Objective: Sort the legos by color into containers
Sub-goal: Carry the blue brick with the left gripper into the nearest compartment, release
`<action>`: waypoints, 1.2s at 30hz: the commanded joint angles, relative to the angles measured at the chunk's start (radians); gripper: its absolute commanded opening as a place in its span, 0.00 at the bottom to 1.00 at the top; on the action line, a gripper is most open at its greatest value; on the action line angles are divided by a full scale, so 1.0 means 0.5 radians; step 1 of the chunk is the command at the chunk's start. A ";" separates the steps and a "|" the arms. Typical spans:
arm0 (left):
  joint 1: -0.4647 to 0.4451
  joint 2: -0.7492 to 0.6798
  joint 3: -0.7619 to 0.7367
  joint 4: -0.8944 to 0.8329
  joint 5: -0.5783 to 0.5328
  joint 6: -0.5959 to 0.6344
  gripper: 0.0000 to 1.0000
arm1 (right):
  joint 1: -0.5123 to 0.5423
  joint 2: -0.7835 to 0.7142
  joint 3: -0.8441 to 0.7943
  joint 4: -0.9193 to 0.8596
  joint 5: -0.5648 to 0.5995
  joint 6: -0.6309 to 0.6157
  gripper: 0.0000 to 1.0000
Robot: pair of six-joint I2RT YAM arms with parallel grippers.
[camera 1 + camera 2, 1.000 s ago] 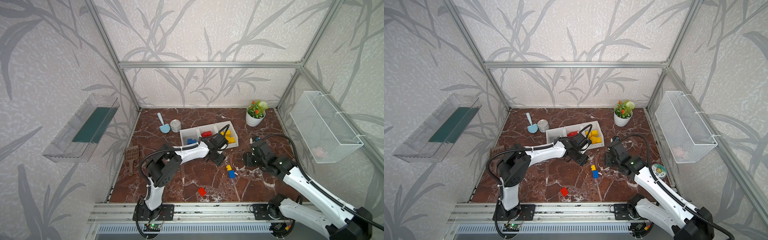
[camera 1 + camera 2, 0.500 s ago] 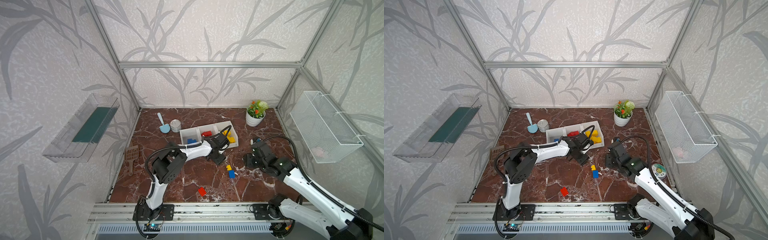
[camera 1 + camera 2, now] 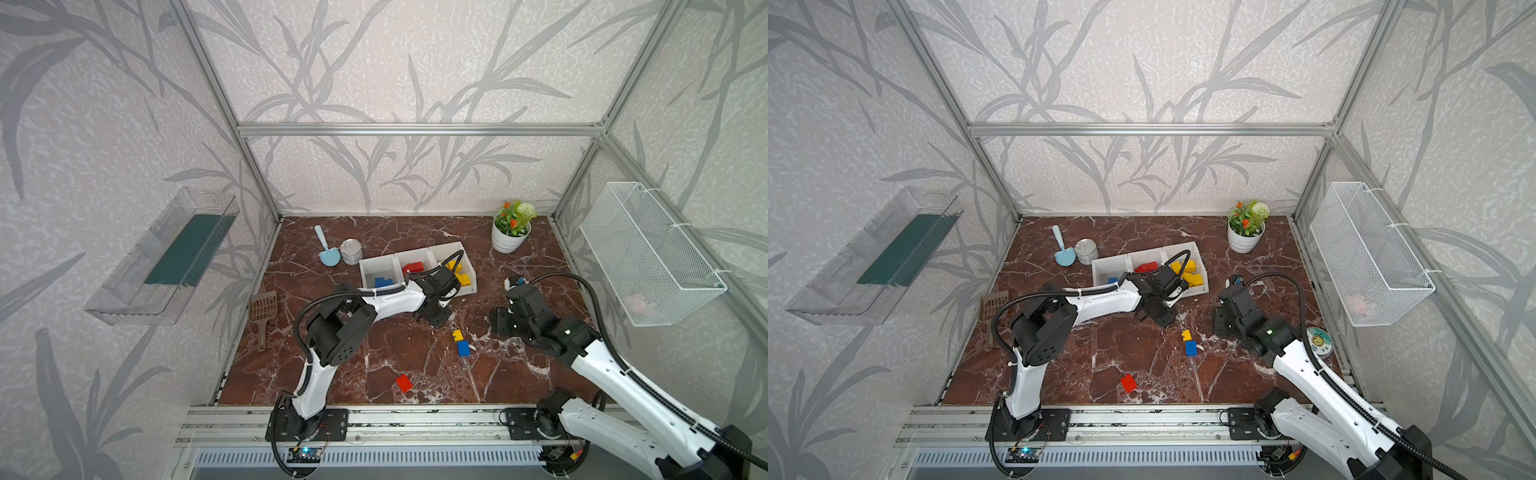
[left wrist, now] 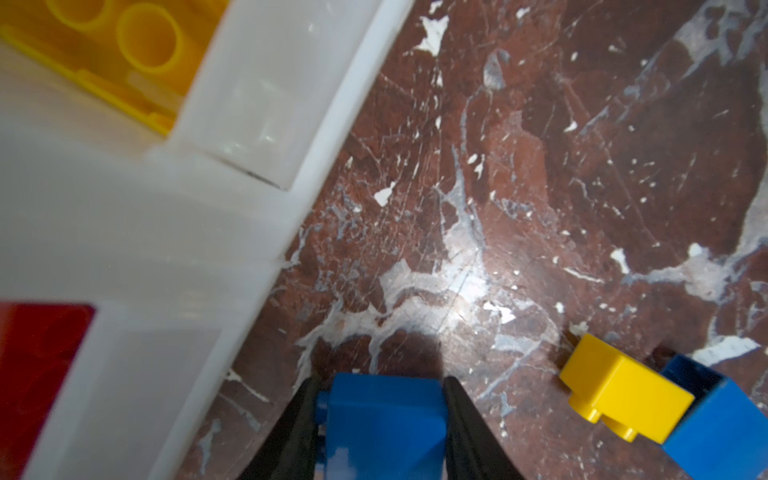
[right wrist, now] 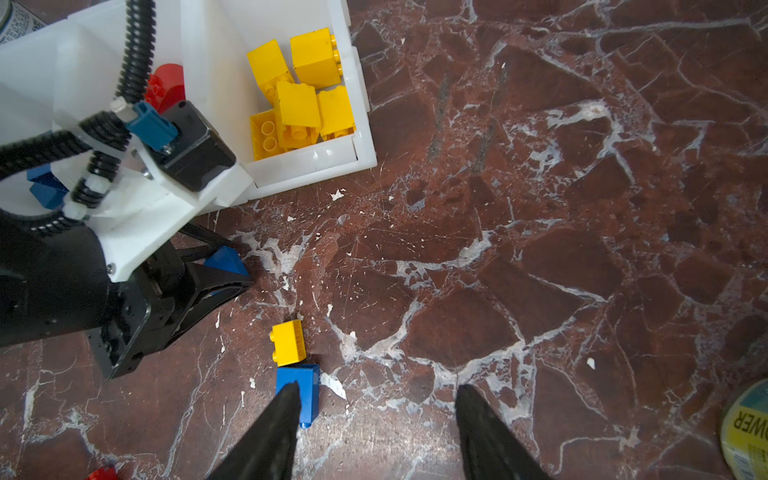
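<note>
**Legos: sorting looking nearly complete.**

- Gripped blue lego (image 4: 384, 424): a boxy, glossy hard-plastic brick. It is sitting at or just above the table, right in front of the containers (image 5: 307, 166). The left gripper (image 4: 380, 386) is pinching it, with both black fingers (image 4: 299, 428) pressing flat against its sides.
- Containers: three smooth, faintly translucent white bins joined in a row, each with a low sloped front.
  - Blue legos (image 3: 384, 282) are lying in the end bin nearest the can.
  - Red legos (image 3: 413, 267) are lying in the middle bin.
  - Yellow legos (image 5: 301, 95) are lying in the end bin nearest the plant, tumbled together, one showing its hollow tubed underside.
- Outstanding, by my count: four pieces, the gripped one included.
  - The loose yellow lego (image 5: 288, 343) and the loose blue lego (image 5: 307, 382) are lying end to end and touching, mid-table.
  - The loose red lego (image 3: 404, 383) is lying alone near the front rail, well apart from them.
- Right gripper (image 5: 379, 387): hovering by the loose pair with its fingers standing wide apart and holding nothing.
- Table (image 3: 332, 374): a polished red-brown marble pattern with white veins, scuffed and flecked.
- Surroundings:
  - A ribbed tin can (image 3: 351, 251) and a pale blue scoop (image 3: 326, 249) are standing behind the bins.
  - A brown slotted scoop (image 3: 262, 307) is lying at the table's edge on the left arm's side.
  - A potted plant (image 3: 510, 232) is standing in the back corner.
  - A tape roll (image 3: 1318, 340) is lying beside the right arm.
  - A wire mesh basket (image 3: 648, 257) and a clear tray (image 3: 166, 257) are hanging on the walls.
</note>
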 commanded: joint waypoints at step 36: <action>0.942 -0.714 -0.309 0.297 -0.195 -0.382 0.56 | -0.014 -0.078 -0.065 -0.065 0.030 0.066 0.59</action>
